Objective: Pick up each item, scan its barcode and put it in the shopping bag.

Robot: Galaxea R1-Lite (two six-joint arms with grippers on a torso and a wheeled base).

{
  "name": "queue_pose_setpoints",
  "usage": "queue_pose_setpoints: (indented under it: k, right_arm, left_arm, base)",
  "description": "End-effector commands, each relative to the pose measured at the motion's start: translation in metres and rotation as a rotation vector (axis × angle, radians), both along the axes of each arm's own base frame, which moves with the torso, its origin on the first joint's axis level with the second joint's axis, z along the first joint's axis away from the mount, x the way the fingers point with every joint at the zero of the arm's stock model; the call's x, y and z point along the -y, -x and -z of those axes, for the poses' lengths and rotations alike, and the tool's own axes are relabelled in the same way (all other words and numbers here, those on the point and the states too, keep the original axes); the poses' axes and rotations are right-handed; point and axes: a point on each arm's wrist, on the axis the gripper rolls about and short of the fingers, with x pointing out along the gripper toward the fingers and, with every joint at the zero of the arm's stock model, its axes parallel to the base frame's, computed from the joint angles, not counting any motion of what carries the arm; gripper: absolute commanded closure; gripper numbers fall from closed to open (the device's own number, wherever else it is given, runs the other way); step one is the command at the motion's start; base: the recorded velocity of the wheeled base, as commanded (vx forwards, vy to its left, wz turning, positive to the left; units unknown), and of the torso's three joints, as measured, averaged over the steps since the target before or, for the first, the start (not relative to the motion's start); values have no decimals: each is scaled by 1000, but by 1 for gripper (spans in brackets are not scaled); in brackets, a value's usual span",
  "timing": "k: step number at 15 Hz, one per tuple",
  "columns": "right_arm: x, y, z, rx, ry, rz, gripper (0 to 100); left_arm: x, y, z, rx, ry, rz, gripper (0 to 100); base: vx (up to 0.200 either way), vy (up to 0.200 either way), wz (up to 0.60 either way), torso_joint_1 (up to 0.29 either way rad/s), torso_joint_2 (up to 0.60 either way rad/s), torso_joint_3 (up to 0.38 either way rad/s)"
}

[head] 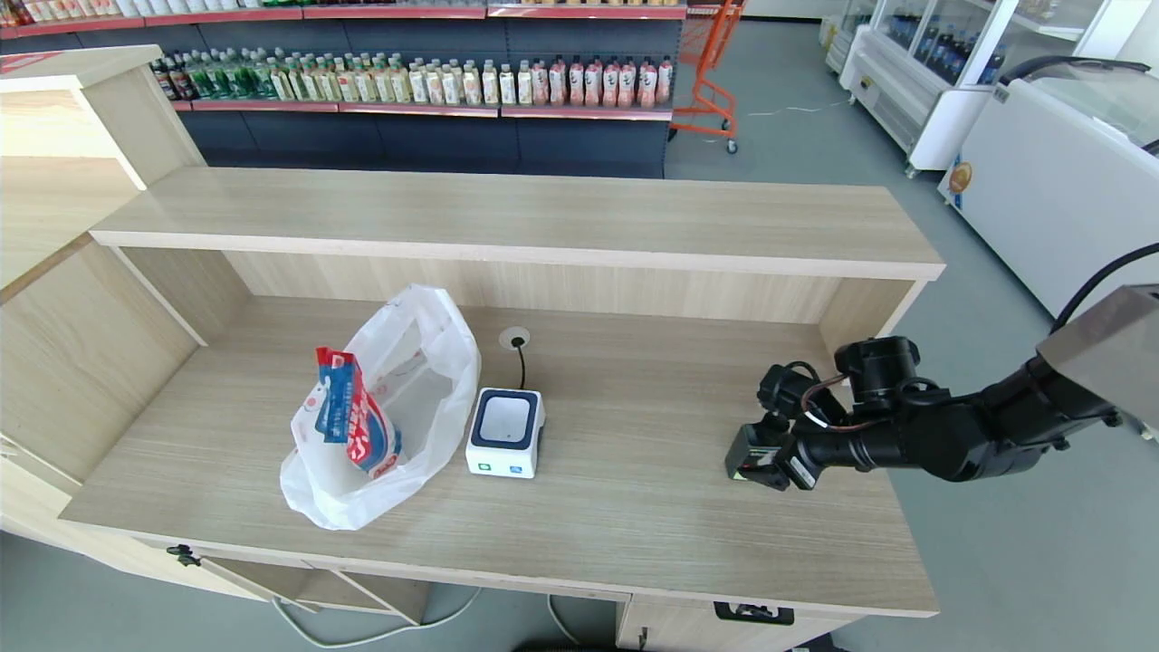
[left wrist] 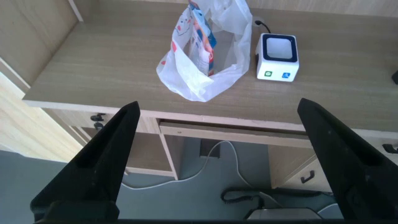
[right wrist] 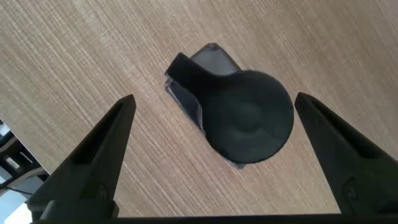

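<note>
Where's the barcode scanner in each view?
Head view: scanner mid-counter, just to the robot's right of the shopping bag.
Left wrist view: scanner on the counter, beside the shopping bag.
Right wrist view: not in it.
Shared landmark: the wood-grain counter.

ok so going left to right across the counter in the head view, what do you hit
shopping bag with a red and blue packet inside it → white scanner → right tool, open, above the counter
</note>
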Motion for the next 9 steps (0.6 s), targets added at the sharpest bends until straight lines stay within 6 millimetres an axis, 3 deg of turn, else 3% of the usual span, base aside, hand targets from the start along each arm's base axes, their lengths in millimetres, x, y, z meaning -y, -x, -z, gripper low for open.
queue_pose_setpoints:
  k: [1,9]
  right_arm:
    - [-6,-9,4,5,-1,-12,0]
    - [-17,-24,14,14,-6,-34,0]
  left_arm:
    - [0,0,0,1,1,0,0]
    - [0,0,0,1,1,0,0]
  base:
    - [0,0,0,0,0,0]
    - [0,0,0,0,0,0]
